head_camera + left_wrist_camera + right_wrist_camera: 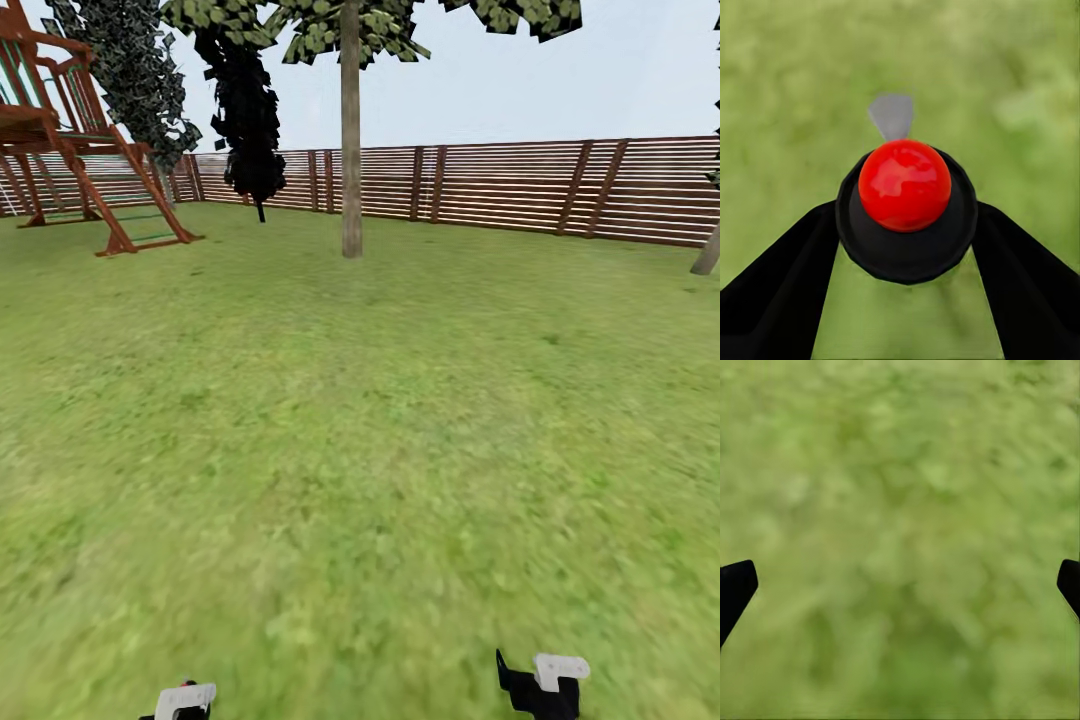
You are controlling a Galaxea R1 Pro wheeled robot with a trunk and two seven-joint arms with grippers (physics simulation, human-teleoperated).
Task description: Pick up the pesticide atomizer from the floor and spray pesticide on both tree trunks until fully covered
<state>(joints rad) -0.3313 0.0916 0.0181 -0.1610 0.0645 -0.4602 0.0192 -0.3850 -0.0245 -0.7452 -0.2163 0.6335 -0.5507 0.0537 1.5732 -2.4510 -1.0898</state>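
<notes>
Grass [330, 450] stretches to a slatted fence [500, 185]. A sprayer [905, 202] is clamped in the left pincer [905, 247]; the right pincer [900, 577] is held wide apart. The trunk [351, 150] should be approached squarely, nozzle aimed forward.

— What's cut off far away?
— The tree [351, 130] loses its crown at the top edge; a second trunk [707, 252] barely enters at right.
— And near?
— Both grippers, left [185, 700] and right [545, 683], are cropped; the grass [900, 510] is blurred.
</notes>
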